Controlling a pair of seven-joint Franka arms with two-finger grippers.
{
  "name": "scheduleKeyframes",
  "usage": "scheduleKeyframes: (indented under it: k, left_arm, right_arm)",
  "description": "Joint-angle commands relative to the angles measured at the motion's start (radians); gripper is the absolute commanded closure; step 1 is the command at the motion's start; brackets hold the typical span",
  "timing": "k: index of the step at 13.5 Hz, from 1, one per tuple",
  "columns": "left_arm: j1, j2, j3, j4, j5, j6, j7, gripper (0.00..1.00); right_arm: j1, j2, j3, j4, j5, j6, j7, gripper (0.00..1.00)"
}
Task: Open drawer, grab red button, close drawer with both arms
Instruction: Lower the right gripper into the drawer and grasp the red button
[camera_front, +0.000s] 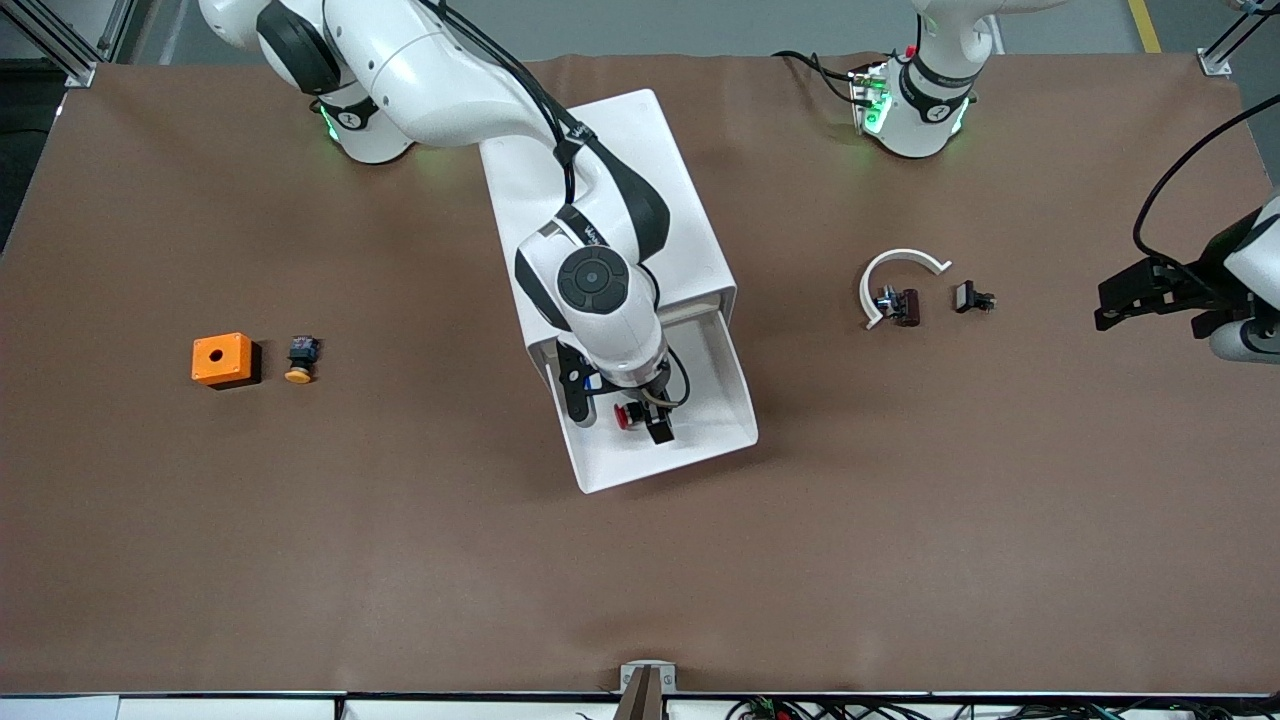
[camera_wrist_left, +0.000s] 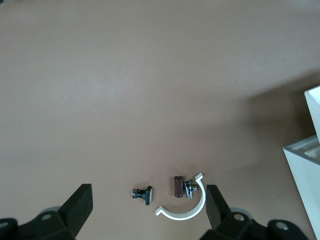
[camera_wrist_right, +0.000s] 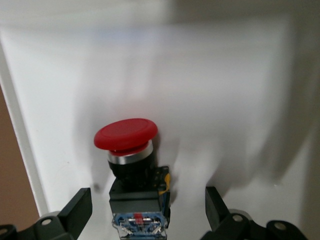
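Drawer (camera_front: 700, 440) pulled out, frame centre. Right gripper (camera_front: 618, 412) released, fingers straddling button (camera_wrist_right: 127, 150), apparently not touching. Left gripper (camera_front: 1150, 300) released, waiting at frame edge.

We see an orange cube (camera_front: 221, 359) with a hole on the brown table (camera_front: 400, 560), toward the right arm's end. Just beside it lies a yellow-capped button (camera_front: 300, 360). Toward the left arm's end sits a white curved clip (camera_front: 895, 278), touching a small dark part (camera_front: 903, 306). Another small black part (camera_front: 972, 297) lies near it.
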Motion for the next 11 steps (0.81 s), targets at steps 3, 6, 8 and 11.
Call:
scheduleKeyframes:
  k: [3,6,8,11]
  left_arm:
    - [-0.031,-0.005,0.024,-0.010,0.017,-0.010,-0.006,0.00]
    - [-0.040,-0.002,0.024,-0.010,0.017,-0.010,-0.006,0.00]
    - [-0.039,0.000,0.021,-0.008,0.017,-0.010,-0.005,0.00]
    - [-0.042,0.006,0.018,-0.007,0.017,-0.010,-0.005,0.00]
  right_arm:
    - [0.004,0.033,-0.003,0.041,-0.038,0.001,0.021,1.00]
    - [0.001,0.031,0.001,0.043,-0.035,0.001,0.024,1.00]
    - [-0.007,0.028,0.007,0.046,-0.029,0.001,0.025,1.00]
    - [-0.037,0.028,0.010,0.108,-0.006,-0.002,0.070,1.00]
